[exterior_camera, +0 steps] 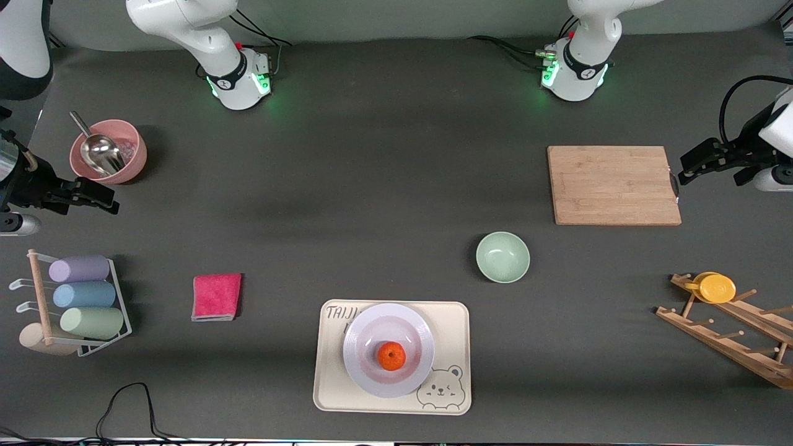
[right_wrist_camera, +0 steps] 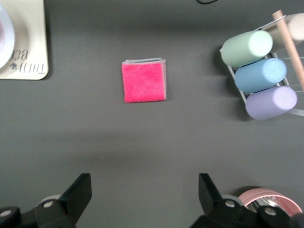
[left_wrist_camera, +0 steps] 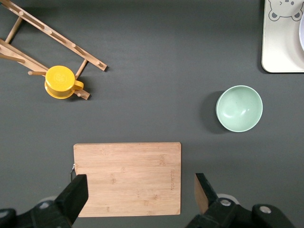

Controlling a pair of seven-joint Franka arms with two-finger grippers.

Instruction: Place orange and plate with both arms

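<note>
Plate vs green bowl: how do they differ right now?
The plate is white, wide and shallow; the green bowl is smaller and deeper. The plate sits on the beige tray and holds the orange; the bowl stands empty on the bare table. Both are round, upright and untouched.

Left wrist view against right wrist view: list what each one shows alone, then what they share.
Only the left wrist view: the rectangular bamboo cutting board, the pale green bowl, the yellow cup on the wooden peg rack, and the open left gripper.

Only the right wrist view: the folded pink cloth, four pastel cylinders in a wire rack, the pink bowl's rim, and the open right gripper.

Both: the beige bear tray and an edge of the white plate.
</note>
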